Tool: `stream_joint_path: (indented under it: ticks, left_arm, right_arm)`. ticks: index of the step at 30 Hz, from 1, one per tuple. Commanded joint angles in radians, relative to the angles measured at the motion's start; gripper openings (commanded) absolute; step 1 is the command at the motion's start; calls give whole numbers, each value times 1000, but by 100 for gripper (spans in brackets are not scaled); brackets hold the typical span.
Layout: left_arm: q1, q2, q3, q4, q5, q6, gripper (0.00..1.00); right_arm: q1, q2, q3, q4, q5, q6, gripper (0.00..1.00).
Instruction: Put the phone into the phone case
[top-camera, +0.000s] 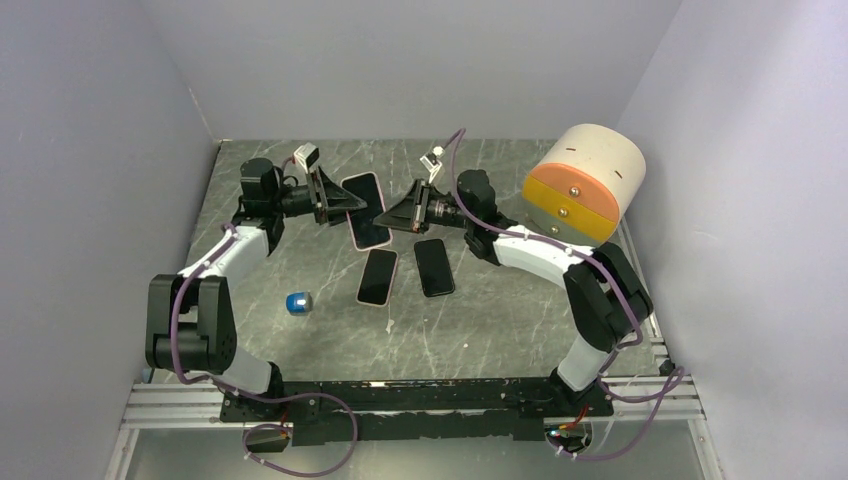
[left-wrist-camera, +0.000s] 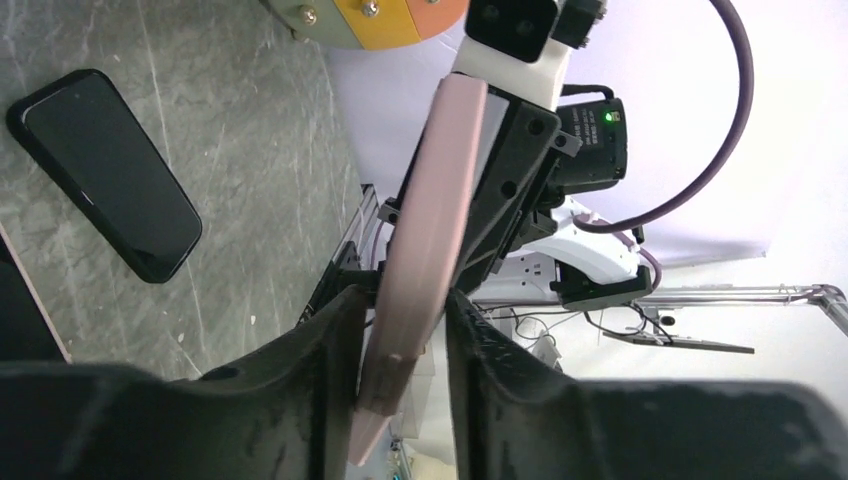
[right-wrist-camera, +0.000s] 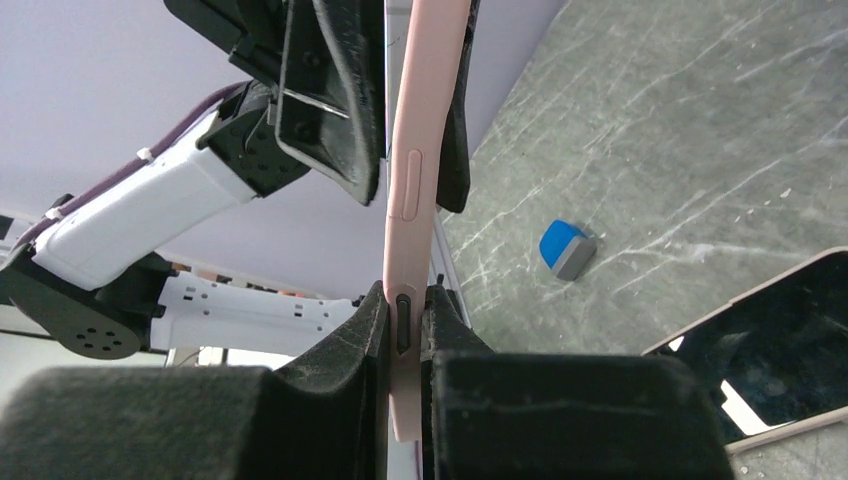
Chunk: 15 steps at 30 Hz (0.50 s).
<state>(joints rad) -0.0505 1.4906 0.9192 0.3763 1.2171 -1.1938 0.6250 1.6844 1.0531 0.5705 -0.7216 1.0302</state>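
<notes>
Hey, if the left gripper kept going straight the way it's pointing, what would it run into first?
Most likely the right gripper, clamped on the far end of the same pink phone the left gripper is closing on.

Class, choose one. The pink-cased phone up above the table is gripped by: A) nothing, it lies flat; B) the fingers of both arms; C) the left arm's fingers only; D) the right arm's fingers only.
D: only the right arm's fingers clamp the pink-cased phone; the left arm's fingers are still closing around the opposite edge.
</notes>
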Motion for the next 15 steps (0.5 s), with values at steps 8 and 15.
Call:
stream_joint_path:
  ticks: [8, 15]
  left_arm:
    - [-52, -26, 13, 80, -3, -20, 11]
    - [-54, -64, 29, 34, -36, 83, 3]
  right_arm:
    - [-2, -67, 2, 57, 21, -26, 26]
    - [-2, -89, -29, -52, -79, -72, 51]
